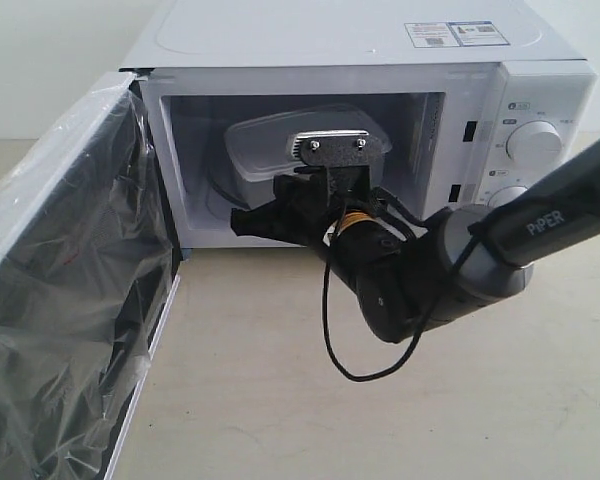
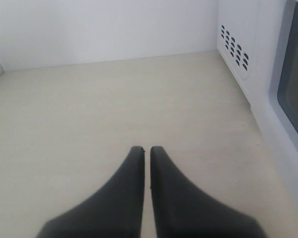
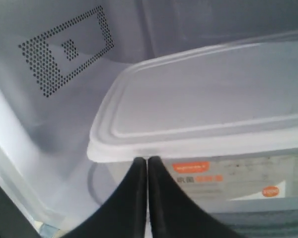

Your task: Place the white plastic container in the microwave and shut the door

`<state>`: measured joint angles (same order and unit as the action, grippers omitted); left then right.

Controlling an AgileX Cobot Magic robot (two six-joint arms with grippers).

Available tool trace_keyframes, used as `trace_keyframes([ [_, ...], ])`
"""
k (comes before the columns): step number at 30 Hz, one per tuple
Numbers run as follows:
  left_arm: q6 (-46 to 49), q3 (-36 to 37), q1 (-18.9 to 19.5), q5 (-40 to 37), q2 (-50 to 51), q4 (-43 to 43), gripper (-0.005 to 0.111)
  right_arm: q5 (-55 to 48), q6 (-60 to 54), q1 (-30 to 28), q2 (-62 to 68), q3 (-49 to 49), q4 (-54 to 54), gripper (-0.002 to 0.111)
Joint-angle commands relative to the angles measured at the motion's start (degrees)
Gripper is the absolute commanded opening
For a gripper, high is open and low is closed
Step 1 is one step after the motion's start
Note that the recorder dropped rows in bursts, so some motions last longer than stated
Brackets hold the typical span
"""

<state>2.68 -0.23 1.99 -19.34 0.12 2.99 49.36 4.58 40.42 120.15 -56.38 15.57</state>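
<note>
The white plastic container [image 1: 280, 140] lies inside the cavity of the microwave [image 1: 330, 45], tilted, with its rimmed lid [image 3: 208, 94] up and its red-and-white label [image 3: 191, 167] facing my right gripper. My right gripper [image 3: 147, 159] is shut, with its tips against the container's side just under the lid rim and nothing between the fingers. In the exterior view it [image 1: 252, 217] reaches into the opening. The door [image 1: 70, 290] stands wide open to the left, covered in crinkled film. My left gripper [image 2: 146, 148] is shut and empty over the bare table.
The microwave's vented side wall [image 2: 233, 44] and the open door's dark window [image 2: 294, 84] stand close beside my left gripper. A perforated panel [image 3: 64, 49] marks the cavity wall. A black cable [image 1: 335, 330] loops under the right arm. Pale tabletop [image 1: 380, 420] spreads in front.
</note>
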Motion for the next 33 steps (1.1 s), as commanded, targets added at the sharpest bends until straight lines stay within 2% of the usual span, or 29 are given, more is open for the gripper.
trace_keyframes([
  [1, -0.1, 0.2, -0.3, 0.3, -0.1, -0.6, 0.004, -2.5, -0.4, -2.0, 1.4, -3.1, 0.7, 0.0],
  [13, -0.1, 0.2, -0.3, 0.3, -0.1, -0.6, 0.004, -5.8, 1.4, -3.1, 1.6, -4.5, -1.9, 0.0],
  [20, -0.1, 0.2, -0.3, 0.3, -0.1, -0.6, 0.004, 1.0, 3.6, -3.1, -2.9, 3.3, -1.3, 0.0],
  [24, -0.1, 0.2, -0.3, 0.3, -0.1, -0.6, 0.004, 1.5, 5.7, -3.1, -6.1, 7.8, -3.4, 0.0],
  [33, -0.1, 0.2, -0.3, 0.3, -0.1, -0.6, 0.004, 6.9, 10.4, 0.8, -17.4, 23.3, -2.9, 0.0],
])
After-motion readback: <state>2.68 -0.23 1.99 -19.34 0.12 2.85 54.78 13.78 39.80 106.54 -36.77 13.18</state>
